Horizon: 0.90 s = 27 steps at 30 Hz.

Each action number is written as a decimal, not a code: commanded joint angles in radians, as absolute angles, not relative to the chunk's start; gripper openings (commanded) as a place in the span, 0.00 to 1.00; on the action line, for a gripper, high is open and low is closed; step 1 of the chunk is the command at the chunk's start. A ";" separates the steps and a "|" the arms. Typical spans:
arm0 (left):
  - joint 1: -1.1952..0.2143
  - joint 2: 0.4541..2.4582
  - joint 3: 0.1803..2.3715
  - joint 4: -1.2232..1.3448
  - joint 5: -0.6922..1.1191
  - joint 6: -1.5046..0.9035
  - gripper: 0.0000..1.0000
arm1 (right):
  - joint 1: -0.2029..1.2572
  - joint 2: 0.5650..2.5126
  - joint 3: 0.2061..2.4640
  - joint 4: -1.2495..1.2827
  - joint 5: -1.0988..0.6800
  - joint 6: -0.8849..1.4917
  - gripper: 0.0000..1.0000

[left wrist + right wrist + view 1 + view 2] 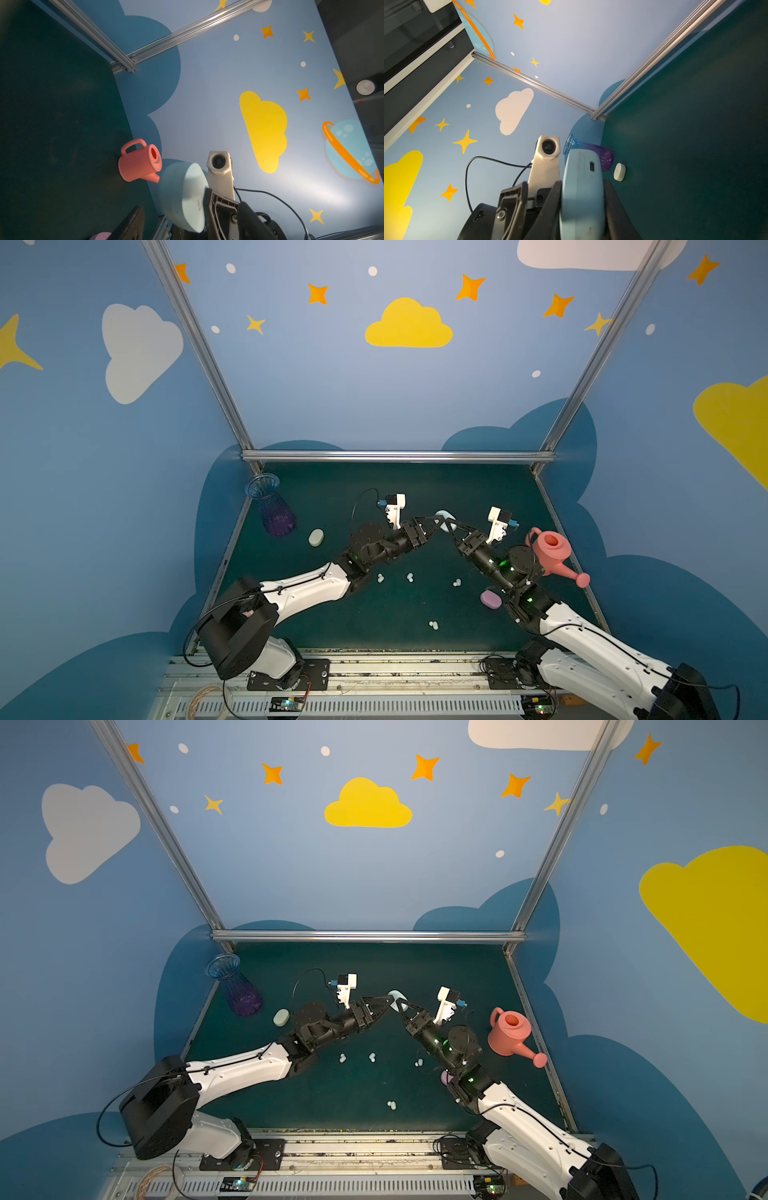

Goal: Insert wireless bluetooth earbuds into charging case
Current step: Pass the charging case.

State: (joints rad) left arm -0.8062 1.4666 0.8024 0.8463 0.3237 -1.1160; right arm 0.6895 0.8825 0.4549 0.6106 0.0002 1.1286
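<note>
The table (415,489) is dark green, edges warped

On the table (415,485), the vase (272,506) stands in the back left corner, a charging case (316,537) just beside it, nearer the front. The watering can (550,553) stands at the right edge. Between them, above the table's middle, the left hand (435,526) and right hand (449,527) meet at a raised case (444,515). Four earbuds (410,577) lie scattered in front of the hands, apart from one another. A third case (489,598) lies beside the right arm (582,626), in front of the watering can.
</note>
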 commanded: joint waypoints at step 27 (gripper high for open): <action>-0.810 1.498 0.820 1.034 0.277 -1.175 0.21 | 0.790 0.933 0.470 0.659 0.116 1.194 0.22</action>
